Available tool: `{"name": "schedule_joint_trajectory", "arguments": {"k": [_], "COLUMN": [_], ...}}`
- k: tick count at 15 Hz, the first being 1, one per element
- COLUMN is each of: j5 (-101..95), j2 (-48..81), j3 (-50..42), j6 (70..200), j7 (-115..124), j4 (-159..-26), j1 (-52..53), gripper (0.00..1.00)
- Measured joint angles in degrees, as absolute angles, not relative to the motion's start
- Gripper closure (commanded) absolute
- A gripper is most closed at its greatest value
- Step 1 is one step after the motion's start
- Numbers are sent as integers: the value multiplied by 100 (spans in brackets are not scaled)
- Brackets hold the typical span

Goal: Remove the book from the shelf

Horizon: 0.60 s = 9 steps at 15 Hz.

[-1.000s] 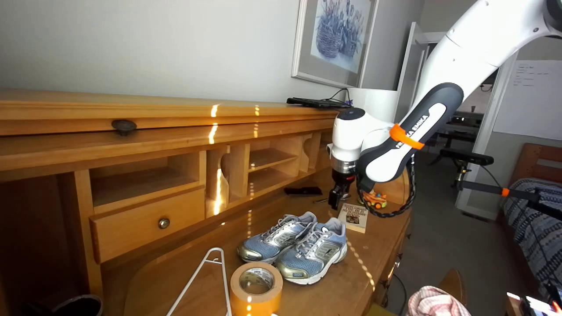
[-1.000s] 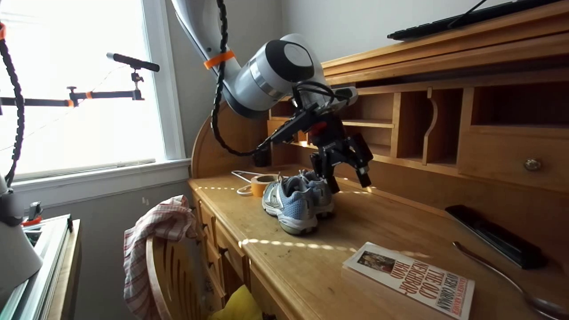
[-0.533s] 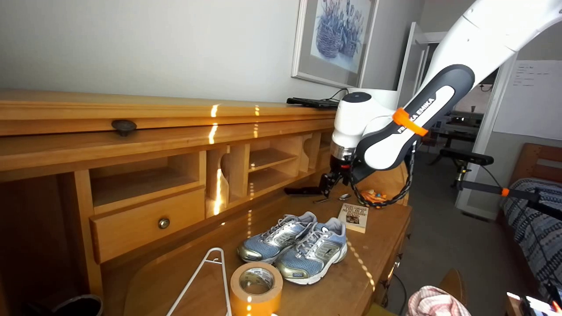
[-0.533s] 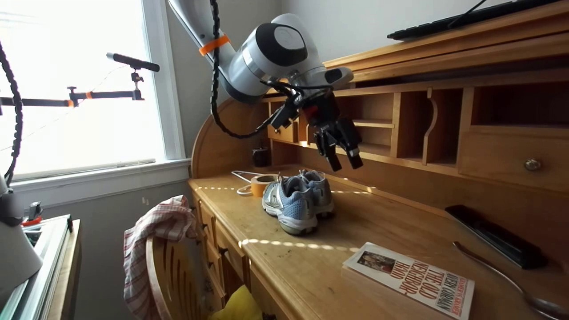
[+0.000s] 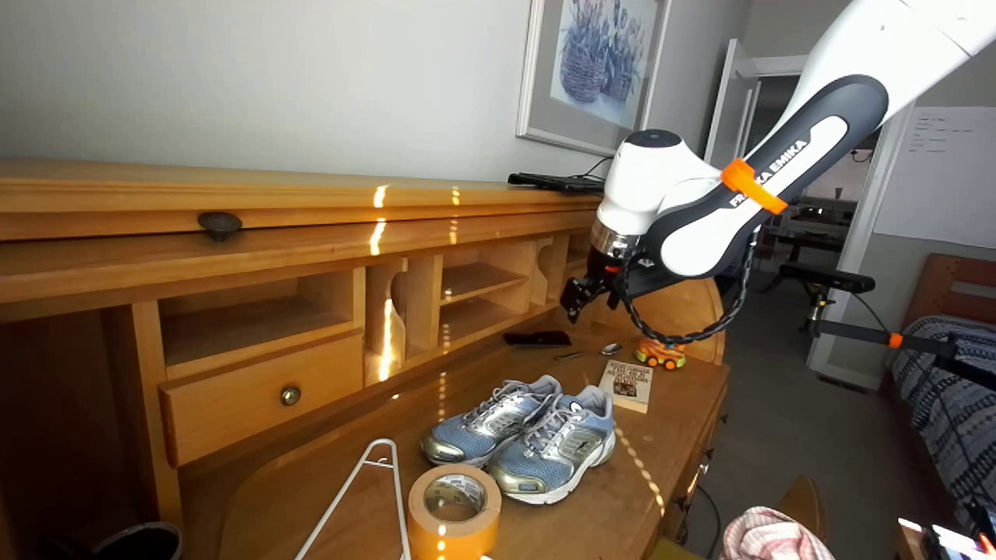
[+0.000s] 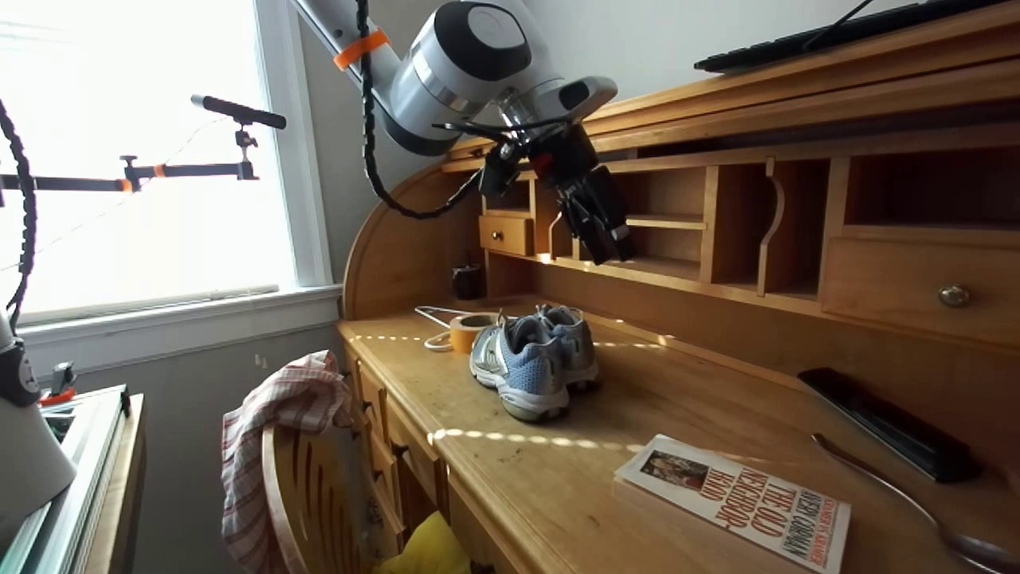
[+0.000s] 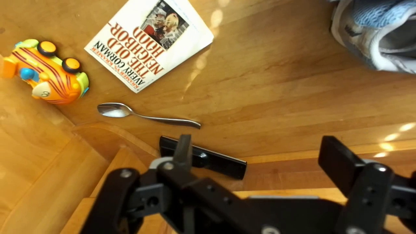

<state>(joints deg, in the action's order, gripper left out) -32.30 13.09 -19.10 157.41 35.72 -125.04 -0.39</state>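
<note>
The book (image 5: pixel 626 385), a pale paperback with red and black lettering, lies flat on the desk top in both exterior views (image 6: pixel 741 502). It also shows at the upper left in the wrist view (image 7: pixel 130 48). The wooden shelf (image 6: pixel 669 223) of open compartments stands along the back of the desk; no book shows in its visible compartments. My gripper (image 5: pixel 574 313) hangs above the desk in front of the shelf, well apart from the book. In the wrist view my gripper (image 7: pixel 255 139) has its fingers wide apart with nothing between them. It also shows above the shoes (image 6: pixel 610 253).
A pair of blue-grey shoes (image 6: pixel 522 359), a tape roll (image 5: pixel 455 509) and a white hanger (image 5: pixel 393 490) are on the desk. A spoon (image 7: pixel 115 110), a black case-like object (image 7: pixel 214 161) and an orange toy car (image 7: pixel 52 73) lie around the book. A keyboard (image 6: pixel 845 36) sits on top.
My gripper has risen from near the shoes, and its fingers have turned or tilted toward the shelf. The book, shoes and other desk things have not moved.
</note>
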Motion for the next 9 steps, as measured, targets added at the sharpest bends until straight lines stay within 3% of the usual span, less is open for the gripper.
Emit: {"name": "schedule_joint_trajectory", "arguments": {"k": [9], "j5": [-3226], "j2": [614], "j3": [-1599], "j6": [15741], "j7": [3599], "j4": [-12922], "j1": [-50], "gripper": [0]}}
